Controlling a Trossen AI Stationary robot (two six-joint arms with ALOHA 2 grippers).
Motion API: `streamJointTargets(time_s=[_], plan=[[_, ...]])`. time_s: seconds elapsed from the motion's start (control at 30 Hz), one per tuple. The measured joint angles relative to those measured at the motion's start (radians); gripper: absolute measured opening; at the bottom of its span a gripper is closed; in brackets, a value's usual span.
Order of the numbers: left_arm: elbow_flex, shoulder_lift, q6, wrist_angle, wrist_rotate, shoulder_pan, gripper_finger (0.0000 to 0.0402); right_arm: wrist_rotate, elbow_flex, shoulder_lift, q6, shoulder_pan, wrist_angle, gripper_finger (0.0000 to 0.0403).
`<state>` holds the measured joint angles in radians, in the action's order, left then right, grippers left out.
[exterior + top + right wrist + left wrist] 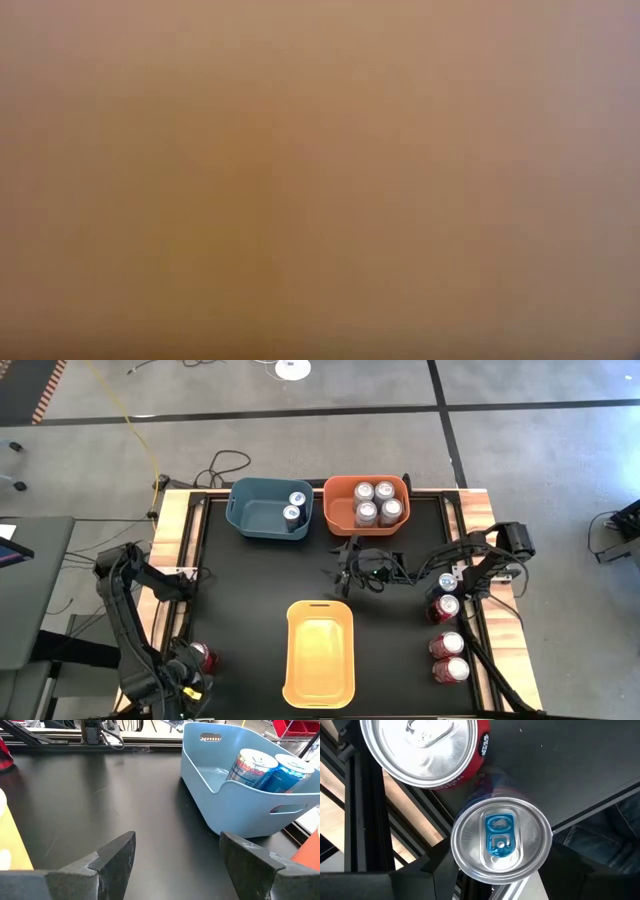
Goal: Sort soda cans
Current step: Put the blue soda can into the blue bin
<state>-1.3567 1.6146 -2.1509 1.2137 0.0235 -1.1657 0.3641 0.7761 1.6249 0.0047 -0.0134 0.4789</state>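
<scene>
Soda cans: the blue-tabbed silver-topped can (501, 841) sits by a red can (427, 750) at the table's near-left corner. Left gripper (178, 678) closes round it; squeeze straight. Right gripper (177, 852) waits open.

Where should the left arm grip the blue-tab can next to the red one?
Probably the side wall under the rim, coming straight down: the blue-tab can stands upright, lid up. Close across the axis that avoids the red can standing close beside it.
</scene>
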Motion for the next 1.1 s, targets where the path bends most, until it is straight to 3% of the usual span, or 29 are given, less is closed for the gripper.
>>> streamJointTargets(time_s=[0.33, 0.57, 0.77, 1.1], plan=[[-0.052, -0.055, 0.032, 0.072, -0.044, 0.075, 0.0219, 0.000, 0.000, 0.000, 0.018, -0.002, -0.017, 0.0306], [-0.164, -0.060, 0.245, 0.177, -0.068, 0.203, 0.0219, 0.000, 0.000, 0.000, 0.030, -0.013, -0.042, 0.0306], [-0.277, -0.062, 0.465, 0.368, -0.099, 0.391, 0.0219, 0.000, 0.000, 0.000, 0.033, -0.020, -0.049, 0.0306], [-0.296, -0.167, 1.001, 0.359, -0.267, 0.833, 0.0219, 0.000, 0.000, 0.000, 0.033, -0.019, -0.064, 0.0306]])
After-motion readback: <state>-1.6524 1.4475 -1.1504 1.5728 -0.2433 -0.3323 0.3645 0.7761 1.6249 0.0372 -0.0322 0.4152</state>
